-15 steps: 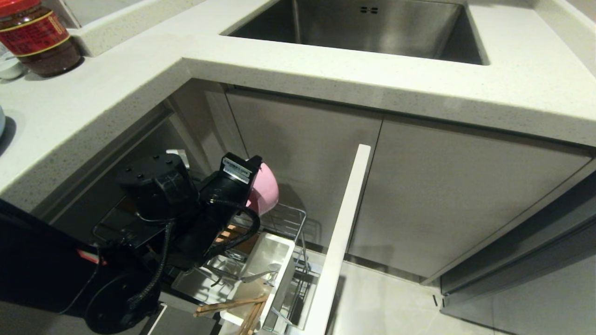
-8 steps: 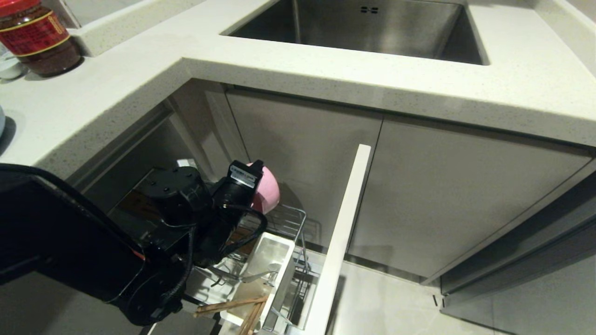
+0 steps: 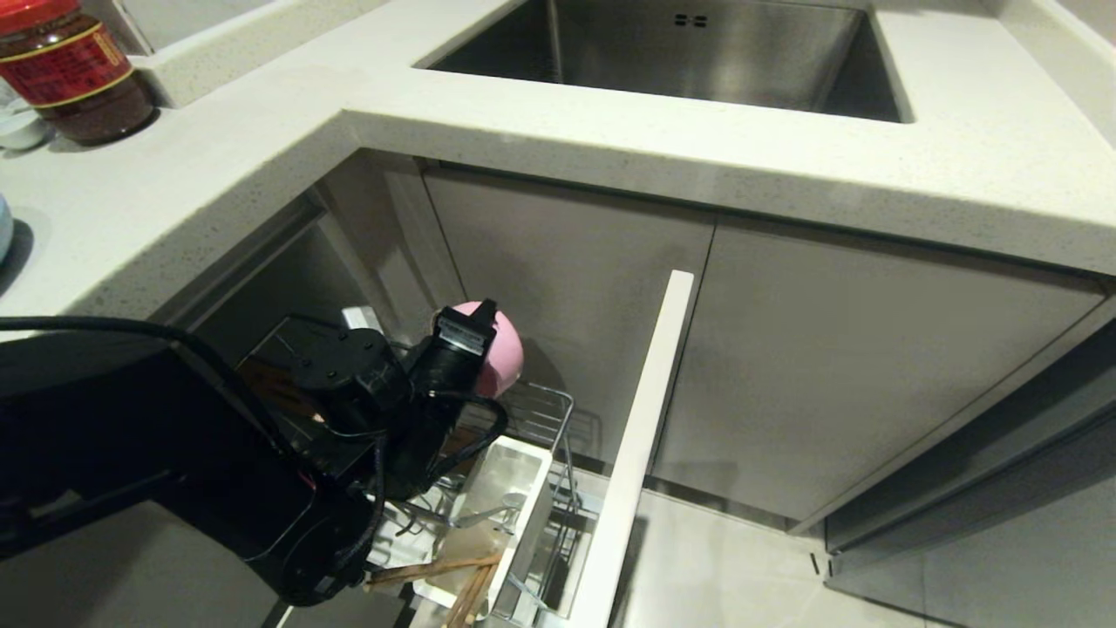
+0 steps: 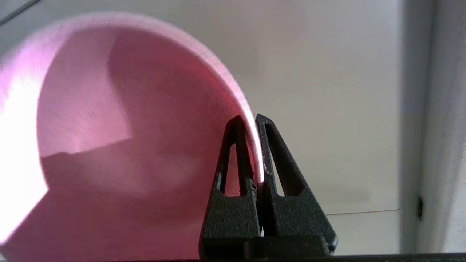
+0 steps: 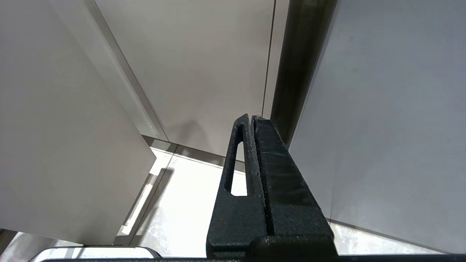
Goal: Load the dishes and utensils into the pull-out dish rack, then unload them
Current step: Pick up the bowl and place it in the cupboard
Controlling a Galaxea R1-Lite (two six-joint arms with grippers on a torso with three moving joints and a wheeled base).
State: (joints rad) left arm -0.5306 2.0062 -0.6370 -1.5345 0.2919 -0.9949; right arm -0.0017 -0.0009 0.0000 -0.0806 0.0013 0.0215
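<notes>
My left gripper [image 3: 479, 316] is shut on the rim of the pink bowl [image 3: 501, 353], which it holds tilted on edge above the far end of the pull-out dish rack [image 3: 551, 410]. In the left wrist view the bowl [image 4: 109, 127] fills one side, its rim pinched between the fingers of the gripper [image 4: 249, 120]. The wooden chopsticks [image 3: 432, 571] lie in the white utensil holder [image 3: 534, 501], with the silver fork [image 3: 462, 522] beside it. My right gripper [image 5: 251, 117] is shut on nothing, parked near cabinet doors above the floor.
The rack's pale front panel [image 3: 641, 436] stands out from the cabinet on the right. The counter [image 3: 610, 148] overhangs the rack, with the steel sink [image 3: 697, 52] behind. A red-lidded jar [image 3: 74, 70] and a small white dish [image 3: 17, 129] stand at the far left.
The left forearm has swung in from the left and the wrist has turned more upward. The pink bowl stays gripped at nearly the same spot above the rack.
</notes>
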